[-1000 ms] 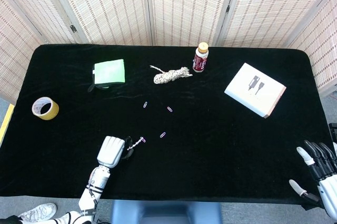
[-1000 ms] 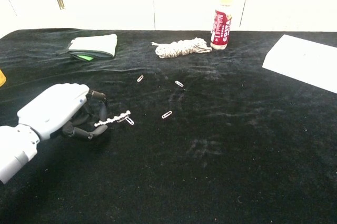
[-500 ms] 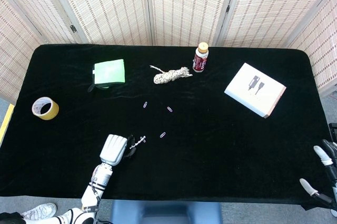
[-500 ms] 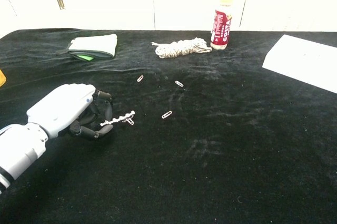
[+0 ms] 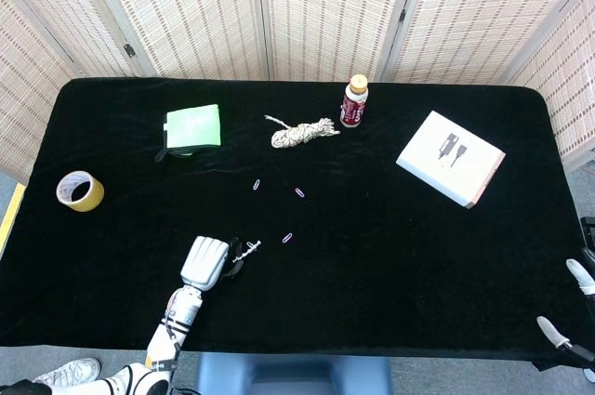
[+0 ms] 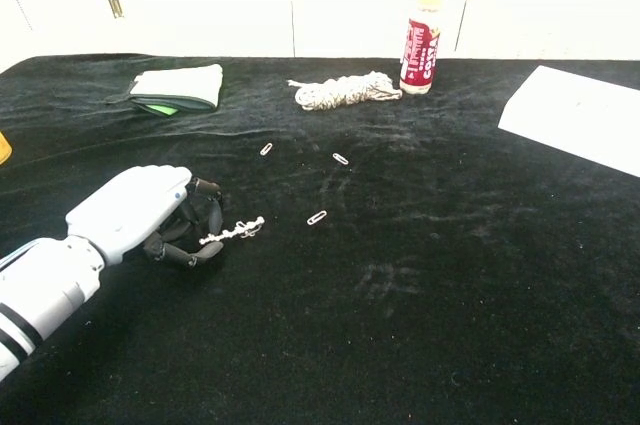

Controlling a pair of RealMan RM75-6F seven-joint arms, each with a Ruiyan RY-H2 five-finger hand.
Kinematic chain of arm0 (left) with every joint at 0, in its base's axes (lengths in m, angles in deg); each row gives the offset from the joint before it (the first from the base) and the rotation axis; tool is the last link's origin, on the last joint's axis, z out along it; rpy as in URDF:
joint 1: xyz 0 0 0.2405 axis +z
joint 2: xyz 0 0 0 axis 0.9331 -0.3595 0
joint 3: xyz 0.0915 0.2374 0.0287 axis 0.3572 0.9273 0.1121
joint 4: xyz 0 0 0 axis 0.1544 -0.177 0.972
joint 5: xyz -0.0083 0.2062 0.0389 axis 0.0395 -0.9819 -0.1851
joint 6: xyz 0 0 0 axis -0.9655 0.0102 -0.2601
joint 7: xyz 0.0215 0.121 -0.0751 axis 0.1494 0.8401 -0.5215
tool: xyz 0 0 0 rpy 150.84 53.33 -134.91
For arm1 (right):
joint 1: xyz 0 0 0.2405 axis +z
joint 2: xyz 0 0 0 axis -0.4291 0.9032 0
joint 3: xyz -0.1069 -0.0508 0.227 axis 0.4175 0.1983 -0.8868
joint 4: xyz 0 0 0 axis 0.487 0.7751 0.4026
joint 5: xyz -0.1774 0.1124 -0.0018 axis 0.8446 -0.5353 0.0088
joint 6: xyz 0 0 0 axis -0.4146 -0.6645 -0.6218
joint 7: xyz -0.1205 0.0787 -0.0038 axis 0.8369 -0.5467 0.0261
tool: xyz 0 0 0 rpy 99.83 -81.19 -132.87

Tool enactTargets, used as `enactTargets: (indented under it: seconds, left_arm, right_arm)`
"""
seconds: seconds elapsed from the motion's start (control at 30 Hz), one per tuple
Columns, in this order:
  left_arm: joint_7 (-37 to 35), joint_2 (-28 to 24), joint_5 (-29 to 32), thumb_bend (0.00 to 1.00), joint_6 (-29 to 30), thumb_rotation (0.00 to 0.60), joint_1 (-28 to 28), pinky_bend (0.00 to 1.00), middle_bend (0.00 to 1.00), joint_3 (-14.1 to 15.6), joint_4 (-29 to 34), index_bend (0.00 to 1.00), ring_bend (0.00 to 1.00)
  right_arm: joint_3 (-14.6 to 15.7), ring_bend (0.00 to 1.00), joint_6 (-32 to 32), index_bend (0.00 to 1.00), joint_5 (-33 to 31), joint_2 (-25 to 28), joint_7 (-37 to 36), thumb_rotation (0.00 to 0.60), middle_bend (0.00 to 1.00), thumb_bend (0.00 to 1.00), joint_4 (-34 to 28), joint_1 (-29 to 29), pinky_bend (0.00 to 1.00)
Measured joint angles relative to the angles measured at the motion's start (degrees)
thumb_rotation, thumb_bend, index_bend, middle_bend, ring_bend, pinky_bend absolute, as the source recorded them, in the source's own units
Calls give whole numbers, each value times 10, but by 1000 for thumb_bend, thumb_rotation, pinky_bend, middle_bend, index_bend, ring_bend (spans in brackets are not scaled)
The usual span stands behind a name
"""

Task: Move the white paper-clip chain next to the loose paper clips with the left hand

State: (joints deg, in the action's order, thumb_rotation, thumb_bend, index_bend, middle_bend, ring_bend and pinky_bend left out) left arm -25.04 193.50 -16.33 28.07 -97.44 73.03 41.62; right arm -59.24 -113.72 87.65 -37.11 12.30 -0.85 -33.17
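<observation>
**Chain pinched at one end, clips just ahead**

The left hand (image 6: 140, 213) lies low on the desk (image 6: 420, 285), its dark fingers (image 6: 200, 235) curled in and pinching the near end of the chain (image 6: 232, 234). The rest of the chain trails out at about 3 o'clock from the hand in the chest view, apparently resting on the cloth. In the head view the hand (image 5: 206, 260) sits near the front edge, with the chain (image 5: 247, 248) pointing toward 2 o'clock.

The chain is small, light and stiff: a knobbly length that keeps its straight shape, so it will likely slide as one piece rather than drag and kink. A hold at one end looks adequate for pulling it; a mid-chain pinch would keep both ends out straight. It seems slim and lumpy (easy to lose from thick fingers).

The clips (image 6: 317, 217) lie at 3 o'clock from the chain's free end, the nearest close by, two more further back at about 1 o'clock. They are thin bent wire, pale against the black velvety cloth, which shows brushed streaks.

Further out: a coiled rope (image 6: 345, 91), speckled and soft; a red-labelled bottle (image 6: 420, 45), upright; a green-and-grey pouch (image 6: 180, 87); a flat white box (image 5: 451, 158); a tape roll (image 5: 79, 190).

Only the tips of the right hand (image 5: 578, 311) show at the head view's lower right corner; whether it is open or closed, I cannot tell.
</observation>
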Motion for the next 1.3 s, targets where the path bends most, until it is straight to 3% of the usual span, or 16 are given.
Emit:
enactTargets:
  seconds: [0.87,1.3]
  left_arm:
    - [-46,-12,20,530,5,600,13,1000,1000,-23,-21,841,1000]
    - [-16,-84,-4,530,83,600,44,1000,1000,-27,72,841,1000]
  right_arm:
    - [-6,0,8,0,3,-1,15,600,0,222,-11,3,0]
    - [-5,0,16,0,10,-1,24,600,0,221,-14,8,0]
